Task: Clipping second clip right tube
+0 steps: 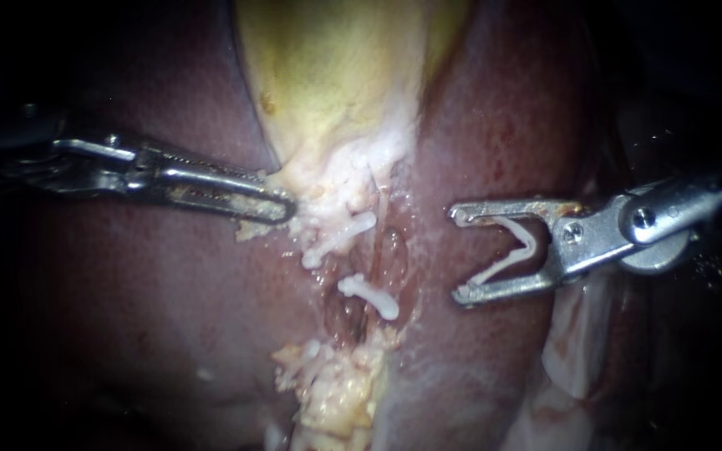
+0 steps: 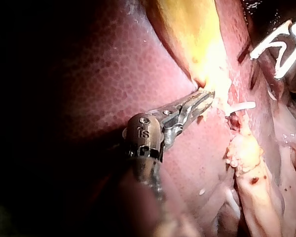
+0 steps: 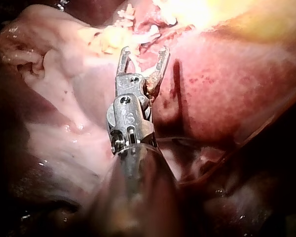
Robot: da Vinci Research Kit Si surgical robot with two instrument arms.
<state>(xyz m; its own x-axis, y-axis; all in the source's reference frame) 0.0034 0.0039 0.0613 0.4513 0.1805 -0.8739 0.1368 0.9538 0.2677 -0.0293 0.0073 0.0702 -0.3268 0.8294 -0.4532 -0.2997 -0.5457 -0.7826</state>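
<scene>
My right instrument carries an open clip between widely spread jaws, clear of the tissue. Ahead of them lies the tube, with a fitted clip on it. Beyond that, my left instrument has its jaws closed on the gallbladder at its edge.

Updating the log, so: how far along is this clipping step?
Done: an upper clip and a lower clip sit closed across the tubes. In hand: the right instrument carries a new clip, open, short of the tubes; the left instrument holds the gallbladder edge. To do: reach the tube and close it.
</scene>
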